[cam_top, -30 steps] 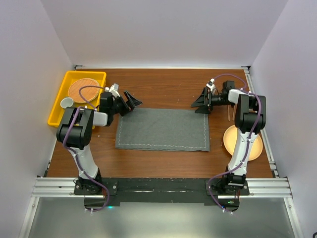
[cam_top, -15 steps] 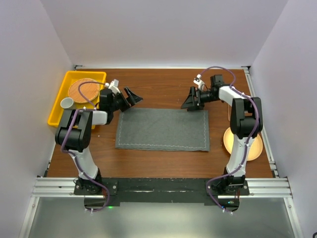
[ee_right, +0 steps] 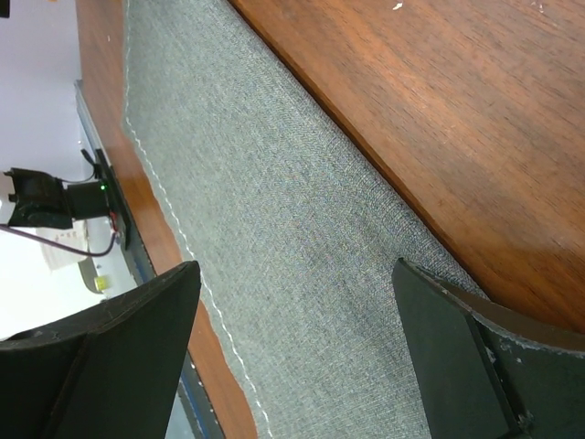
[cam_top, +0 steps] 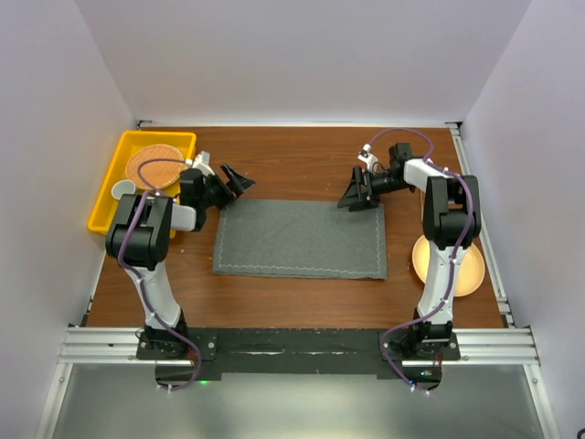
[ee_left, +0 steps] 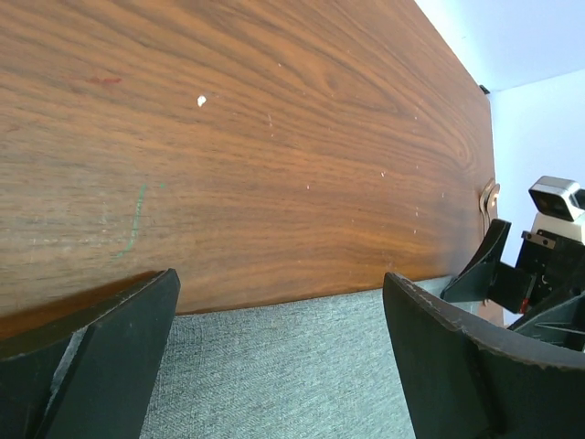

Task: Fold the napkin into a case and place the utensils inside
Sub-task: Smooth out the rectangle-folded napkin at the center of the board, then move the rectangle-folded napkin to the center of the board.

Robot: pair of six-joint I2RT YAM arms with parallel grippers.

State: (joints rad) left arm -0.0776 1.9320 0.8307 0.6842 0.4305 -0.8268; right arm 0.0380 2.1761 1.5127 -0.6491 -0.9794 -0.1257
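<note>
Soft, light, limp napkin (cam_top: pixel 300 238); likely to sag when lifted (no stiffness). Best pinched at far corners. Left gripper (cam_top: pixel 230 186) and right gripper (cam_top: pixel 358 194) spread wide there, empty.

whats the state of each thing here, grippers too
napkin: flat on the table, not gripped
left gripper: open, by the napkin's far left corner
right gripper: open, at its far edge near the right corner
cup: upright in the yellow tray
plate: flat, nothing visible on it
</note>
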